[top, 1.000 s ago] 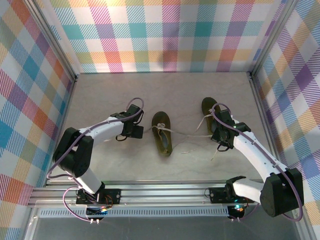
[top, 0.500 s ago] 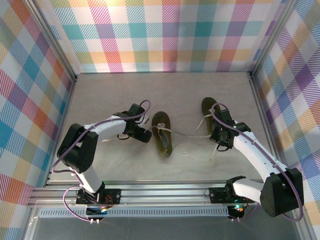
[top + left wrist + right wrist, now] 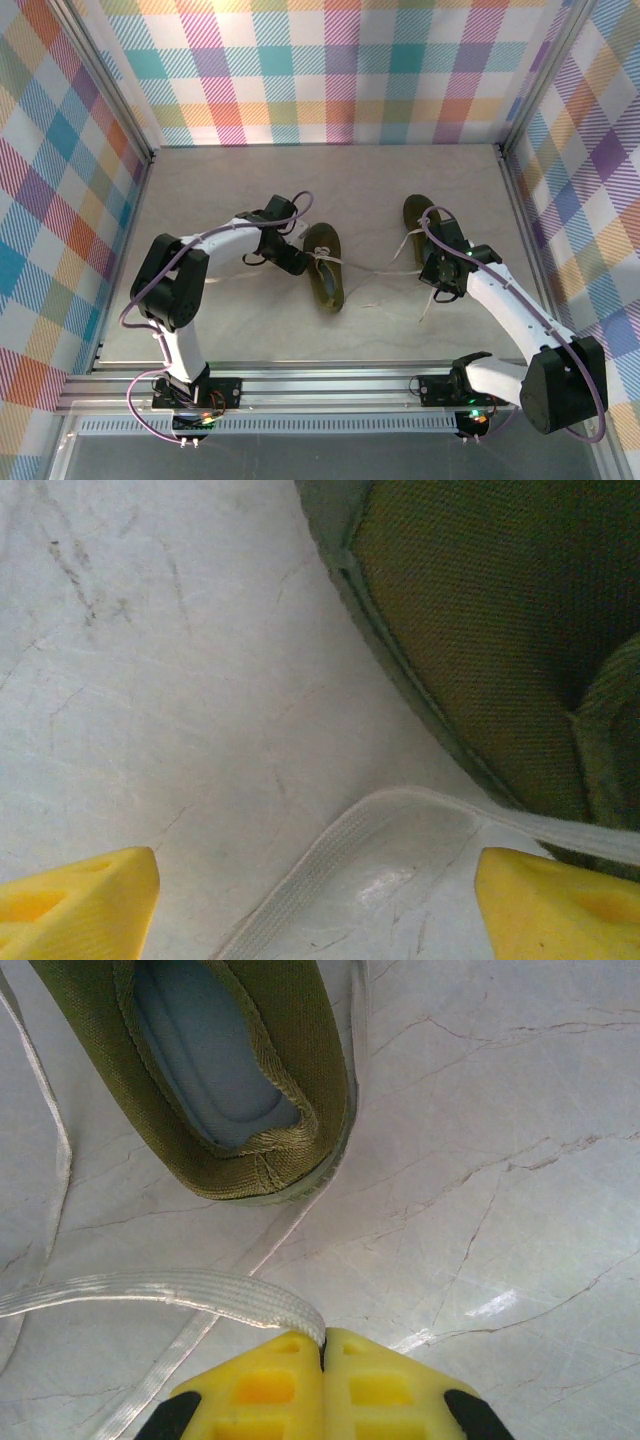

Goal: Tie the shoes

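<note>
Olive-brown pair: centre shoe (image 3: 323, 268) mid-table between the arms; second shoe (image 3: 417, 220) farther back, just beside the right wrist.
Surface: pale marbled table (image 3: 230, 325), plaid walls (image 3: 330, 70) on three sides.
Overhead, left side: left gripper (image 3: 298, 262) low at the left flank of the centre shoe; jaw spread hard to judge from that height.
Left wrist view: left gripper (image 3: 315, 905) spread wide, yellow fingers (image 3: 75, 900) at the two lower corners, pinching nothing.
Between those fingers: flat lace loop (image 3: 350, 825) lying on the table, curving up to the shoe's side, clear of both fingers as far as visible.
Close detail: woven olive flank of the centre shoe (image 3: 470, 610) and its dark grey-green sole edge, too fine to make out from overhead.
Overhead, right side: right gripper (image 3: 438, 272) near the heel of the second shoe; long strand (image 3: 385, 272) running from the centre shoe's lacing across the table toward it.
Right wrist view: right gripper (image 3: 323, 1345) pressed together, pinched lace (image 3: 200, 1290) caught in the seam and leading off to the left.
Same view, above the fingers: heel of the second shoe (image 3: 240, 1160), open collar, pale blue-grey insole (image 3: 205, 1050).
Overhead only: whole layout, both shoes well apart, toes toward the back wall or not, cannot tell.
</note>
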